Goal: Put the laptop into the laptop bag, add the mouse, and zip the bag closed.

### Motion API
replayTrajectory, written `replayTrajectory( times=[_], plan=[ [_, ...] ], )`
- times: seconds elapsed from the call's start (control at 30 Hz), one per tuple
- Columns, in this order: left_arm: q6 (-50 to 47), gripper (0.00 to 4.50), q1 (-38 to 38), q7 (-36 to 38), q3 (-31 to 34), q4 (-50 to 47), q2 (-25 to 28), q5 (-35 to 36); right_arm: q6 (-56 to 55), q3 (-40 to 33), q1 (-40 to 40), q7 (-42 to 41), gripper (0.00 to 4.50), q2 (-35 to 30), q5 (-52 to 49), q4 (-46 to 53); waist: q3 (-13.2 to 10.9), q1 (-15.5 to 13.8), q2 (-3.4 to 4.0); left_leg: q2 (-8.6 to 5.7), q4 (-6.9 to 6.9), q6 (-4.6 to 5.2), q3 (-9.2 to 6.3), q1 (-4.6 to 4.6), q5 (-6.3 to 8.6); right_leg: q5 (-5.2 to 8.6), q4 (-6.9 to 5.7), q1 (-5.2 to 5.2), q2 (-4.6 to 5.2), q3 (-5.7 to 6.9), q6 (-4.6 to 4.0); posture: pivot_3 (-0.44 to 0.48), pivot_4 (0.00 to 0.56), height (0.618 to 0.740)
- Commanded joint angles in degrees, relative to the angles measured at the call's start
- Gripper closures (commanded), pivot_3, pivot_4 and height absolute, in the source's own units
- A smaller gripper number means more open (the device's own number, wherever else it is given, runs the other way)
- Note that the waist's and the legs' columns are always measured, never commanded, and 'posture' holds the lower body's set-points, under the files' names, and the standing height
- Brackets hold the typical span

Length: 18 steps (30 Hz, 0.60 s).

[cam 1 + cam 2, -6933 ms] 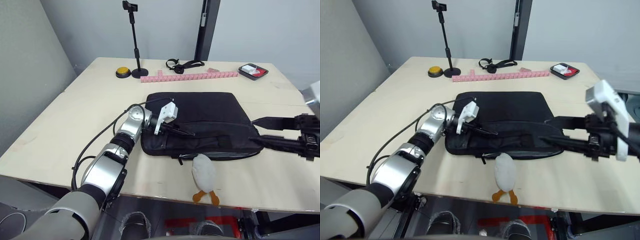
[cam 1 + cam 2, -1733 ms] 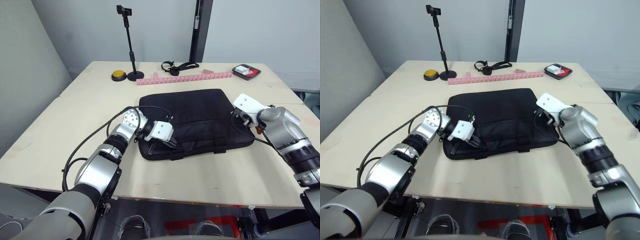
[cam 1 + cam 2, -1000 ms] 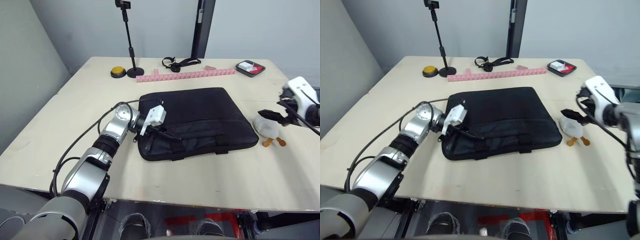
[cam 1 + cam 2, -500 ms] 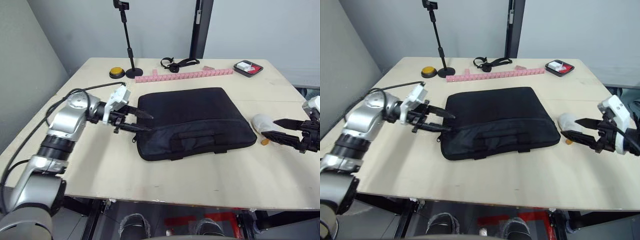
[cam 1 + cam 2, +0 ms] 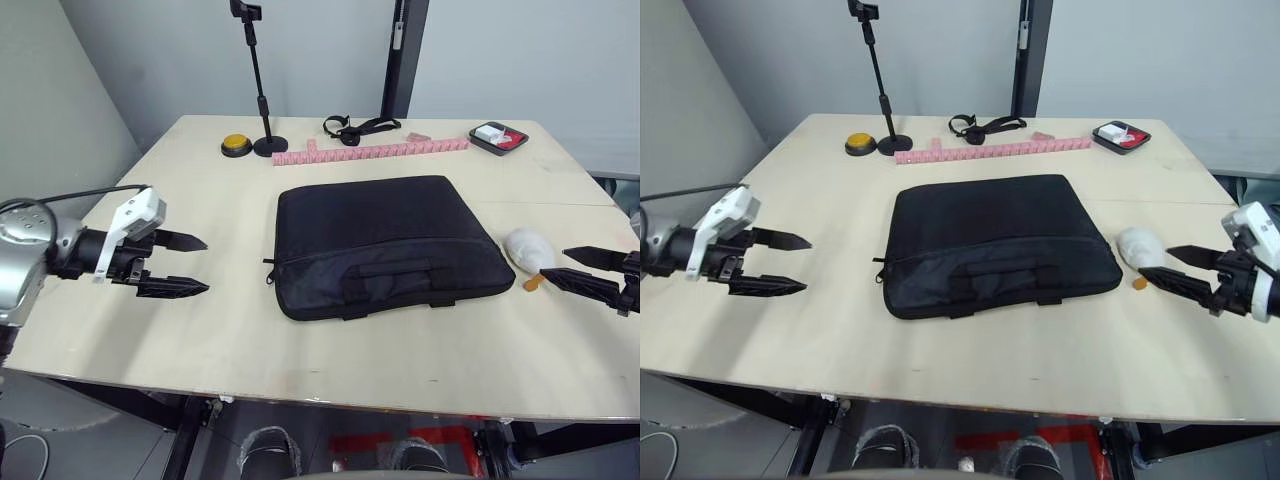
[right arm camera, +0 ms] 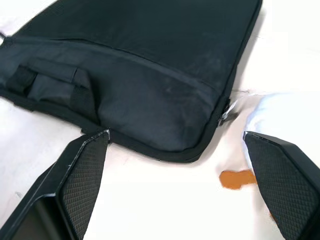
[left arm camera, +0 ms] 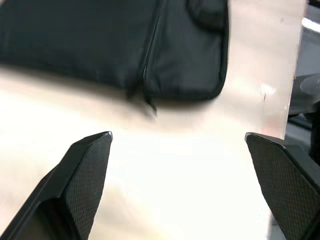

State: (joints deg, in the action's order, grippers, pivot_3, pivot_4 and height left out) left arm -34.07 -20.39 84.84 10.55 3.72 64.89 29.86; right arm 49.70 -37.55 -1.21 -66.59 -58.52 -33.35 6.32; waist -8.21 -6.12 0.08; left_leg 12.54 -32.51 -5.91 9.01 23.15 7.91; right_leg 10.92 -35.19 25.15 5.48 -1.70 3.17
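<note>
Now the left gripper point(image 5: 190, 264) hovers over the pale wooden table point(image 5: 230, 330) with its two black fingers spread wide, holding nothing, well apart from the large black fabric laptop bag point(image 5: 385, 243) at its 3 o'clock. The right gripper point(image 5: 578, 267) is also wide and empty, its tips just beside a white soft duck-like toy with orange feet point(image 5: 530, 250), which lies next to the bag's right edge. The bag lies flat at the table centre, and its zipper line looks closed.
</note>
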Motion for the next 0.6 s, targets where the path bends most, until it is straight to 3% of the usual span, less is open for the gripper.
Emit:
replayTrajectory(
  times=[0.03, 0.13, 0.33, 0.6],
  plan=[
    [-5.2, 0.05, 1.5, -1.8, 7.8, -1.5, 1.0, 5.1, -1.4, -2.6, -1.5, -1.0, 0.00, -2.7, -0.1, 1.2, 0.0, 0.0, 0.00, 0.00, -0.05, 0.00, 0.00, 0.00, 0.00, 0.00, -0.01, -0.01, 0.00, -0.01, 0.00, 0.000, 0.150, 0.739],
    [-7.1, 0.05, 2.3, -5.1, 9.0, 0.2, 1.0, 4.4, -2.2, -2.8, -2.3, -1.3, 0.00, -4.5, 0.6, -1.0, 0.0, 0.1, -0.01, -0.01, -0.12, 0.00, 0.00, 0.00, 0.00, 0.00, -0.01, -0.05, 0.01, -0.02, 0.00, 0.000, 0.150, 0.739],
    [-3.3, 0.05, 6.7, -5.0, 9.4, 3.0, 2.6, 1.1, -4.5, -5.3, -6.7, -4.1, 0.00, -9.6, 4.0, -6.9, 0.0, 0.1, -0.05, 0.00, -0.15, 0.02, -0.02, 0.02, 0.01, 0.00, 0.02, -0.06, 0.01, -0.01, 0.01, 0.000, 0.150, 0.739],
    [-2.6, 0.05, 6.2, -4.7, 9.6, 4.5, 2.9, 1.8, -4.8, -5.2, -6.7, -3.4, 0.00, -8.6, 3.8, -6.9, 0.0, 0.2, -0.11, 0.00, -0.31, 0.04, -0.06, 0.02, 0.01, 0.00, -0.08, -0.09, 0.01, -0.01, 0.01, 0.000, 0.150, 0.739]
  ],
)
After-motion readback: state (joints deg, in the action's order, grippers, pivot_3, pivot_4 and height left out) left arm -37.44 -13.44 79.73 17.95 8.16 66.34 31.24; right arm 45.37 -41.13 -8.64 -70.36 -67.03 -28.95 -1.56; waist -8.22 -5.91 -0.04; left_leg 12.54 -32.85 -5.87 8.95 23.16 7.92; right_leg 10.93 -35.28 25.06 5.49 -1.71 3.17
